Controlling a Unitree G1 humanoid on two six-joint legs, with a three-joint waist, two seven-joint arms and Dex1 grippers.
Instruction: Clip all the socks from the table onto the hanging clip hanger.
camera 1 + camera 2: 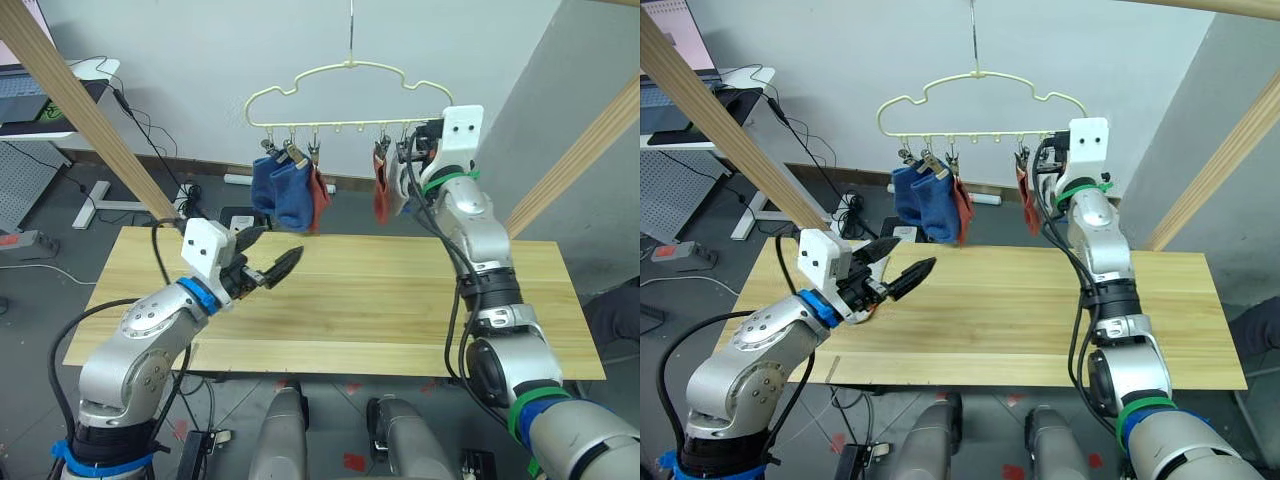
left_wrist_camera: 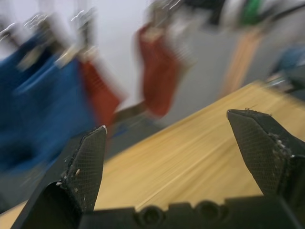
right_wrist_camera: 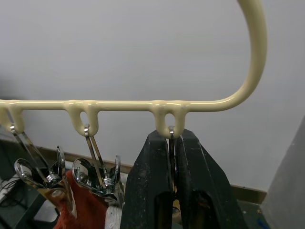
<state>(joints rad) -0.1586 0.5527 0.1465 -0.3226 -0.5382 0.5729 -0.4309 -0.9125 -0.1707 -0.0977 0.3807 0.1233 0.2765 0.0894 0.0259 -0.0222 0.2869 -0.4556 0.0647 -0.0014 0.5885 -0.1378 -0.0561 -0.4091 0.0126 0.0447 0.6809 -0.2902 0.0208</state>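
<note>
The pale-yellow clip hanger (image 1: 345,68) hangs above the far edge of the wooden table (image 1: 400,300). Two blue socks (image 1: 285,195) and a rust red sock (image 1: 320,195) hang from its left clips. Another rust red sock (image 1: 382,195) hangs right of centre, with a light grey sock (image 3: 112,217) beside it. My right gripper (image 3: 172,138) is raised to the hanger's right end, shut on the last metal clip (image 3: 170,131). My left gripper (image 1: 280,245) hovers open over the table's left half, with nothing between its fingers (image 2: 90,157).
Thick wooden poles slant down at the left (image 1: 90,120) and right (image 1: 580,160) of the table. A desk with equipment (image 1: 40,100) stands at the back left, and cables (image 1: 160,160) run along the floor behind the table.
</note>
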